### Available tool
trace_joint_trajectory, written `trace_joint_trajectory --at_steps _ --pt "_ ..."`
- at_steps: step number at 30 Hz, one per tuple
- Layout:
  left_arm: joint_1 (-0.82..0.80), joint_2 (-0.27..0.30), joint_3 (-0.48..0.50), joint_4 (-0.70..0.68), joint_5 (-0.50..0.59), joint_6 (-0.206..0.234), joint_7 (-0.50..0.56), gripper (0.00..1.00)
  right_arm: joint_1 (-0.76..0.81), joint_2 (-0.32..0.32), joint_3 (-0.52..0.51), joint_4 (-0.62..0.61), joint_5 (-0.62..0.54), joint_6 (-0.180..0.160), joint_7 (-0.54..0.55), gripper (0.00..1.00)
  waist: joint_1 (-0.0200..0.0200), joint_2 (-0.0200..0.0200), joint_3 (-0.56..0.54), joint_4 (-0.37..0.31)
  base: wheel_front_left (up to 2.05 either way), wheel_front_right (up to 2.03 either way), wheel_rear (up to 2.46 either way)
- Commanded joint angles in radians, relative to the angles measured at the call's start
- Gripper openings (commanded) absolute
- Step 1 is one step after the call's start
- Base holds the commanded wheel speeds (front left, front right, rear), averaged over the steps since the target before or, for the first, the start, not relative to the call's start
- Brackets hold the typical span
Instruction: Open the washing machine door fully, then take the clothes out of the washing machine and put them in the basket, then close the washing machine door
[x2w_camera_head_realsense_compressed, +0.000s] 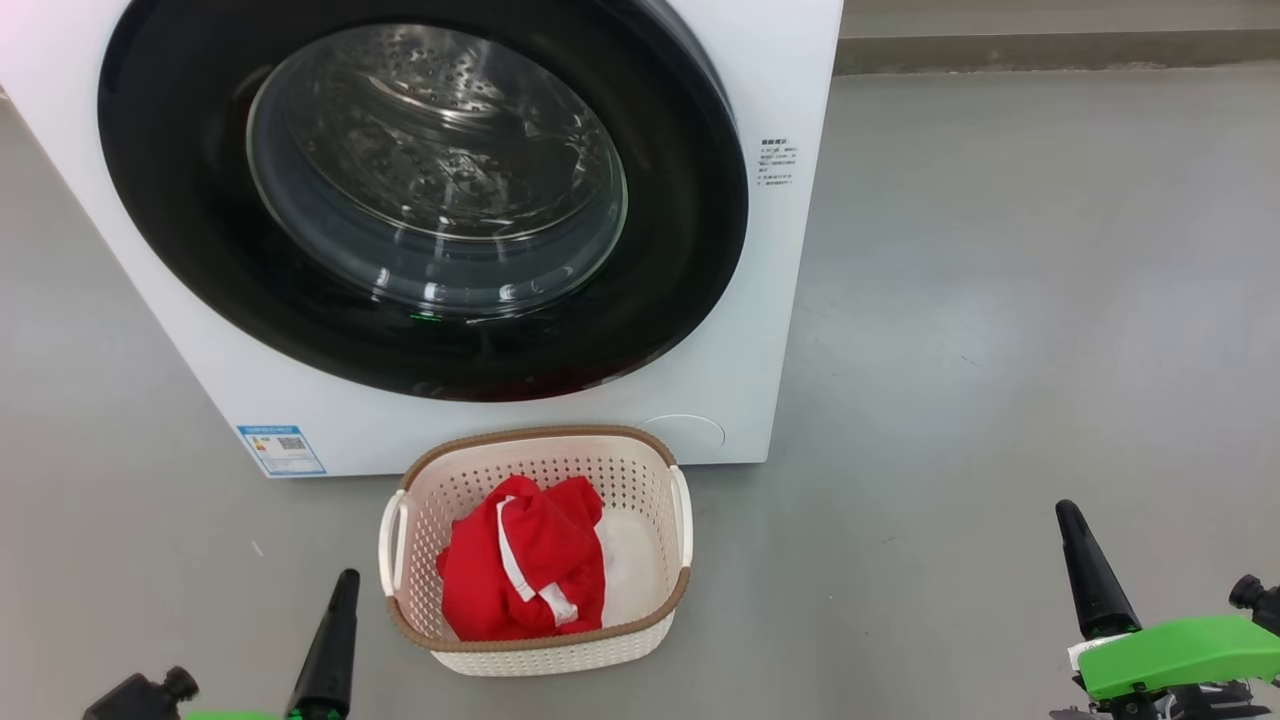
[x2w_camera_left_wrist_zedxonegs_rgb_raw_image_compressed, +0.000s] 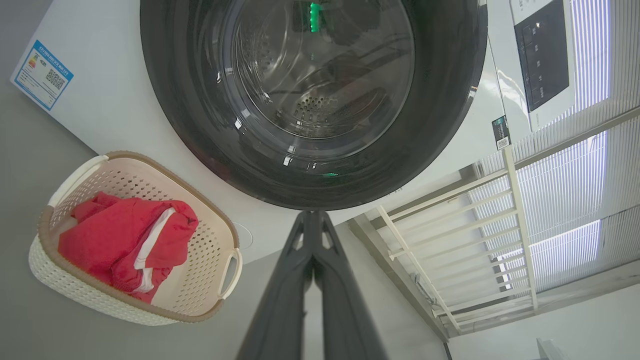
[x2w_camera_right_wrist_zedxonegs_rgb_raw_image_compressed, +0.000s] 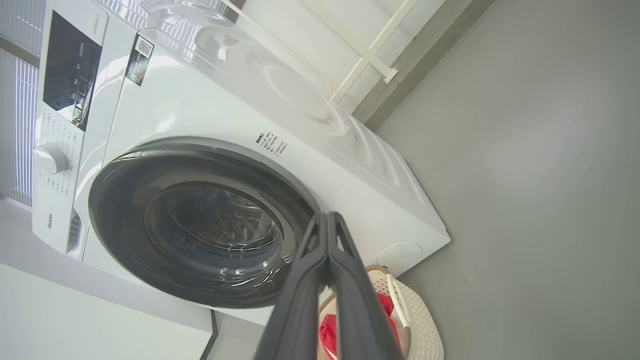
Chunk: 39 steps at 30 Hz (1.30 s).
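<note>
The washing machine (x2w_camera_head_realsense_compressed: 770, 300) stands ahead with its washing machine door (x2w_camera_head_realsense_compressed: 420, 200) flat against the front; a bare steel drum shows through the glass. Directly below it on the floor sits the basket (x2w_camera_head_realsense_compressed: 535, 445) holding red clothes (x2w_camera_head_realsense_compressed: 525, 570) with white stripe trim and a white piece beside them. My left gripper (x2w_camera_head_realsense_compressed: 345, 585) is shut and empty, low to the left of the basket. My right gripper (x2w_camera_head_realsense_compressed: 1072, 520) is shut and empty, far to the right over bare floor. The left wrist view has the door (x2w_camera_left_wrist_zedxonegs_rgb_raw_image_compressed: 310, 100) and basket (x2w_camera_left_wrist_zedxonegs_rgb_raw_image_compressed: 210, 250) ahead of the shut fingers (x2w_camera_left_wrist_zedxonegs_rgb_raw_image_compressed: 312, 220).
Grey floor (x2w_camera_head_realsense_compressed: 1000, 300) spreads to the right of the machine. A low wall ledge (x2w_camera_head_realsense_compressed: 1050, 50) runs behind it. The right wrist view has the control panel (x2w_camera_right_wrist_zedxonegs_rgb_raw_image_compressed: 70, 70) and a dial (x2w_camera_right_wrist_zedxonegs_rgb_raw_image_compressed: 50, 157); a white railing (x2w_camera_left_wrist_zedxonegs_rgb_raw_image_compressed: 450, 240) and blinds stand beyond the machine.
</note>
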Motion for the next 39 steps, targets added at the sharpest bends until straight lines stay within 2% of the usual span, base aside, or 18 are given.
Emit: trace_joint_trajectory --at_steps 1,39 --pt "-0.042 0.017 0.028 -0.017 -0.022 -0.012 0.004 0.0 -0.055 -0.016 0.007 -0.022 0.026 0.0 0.006 0.0 -0.0001 0.0 0.0 0.0 0.0 0.0 0.0" --pt "-0.096 0.035 0.067 0.05 -0.485 -0.043 0.096 0.0 -0.122 -0.026 0.006 0.024 0.476 -0.001 0.118 0.0 -0.0001 0.0 0.004 -0.004 0.0 0.0 0.0"
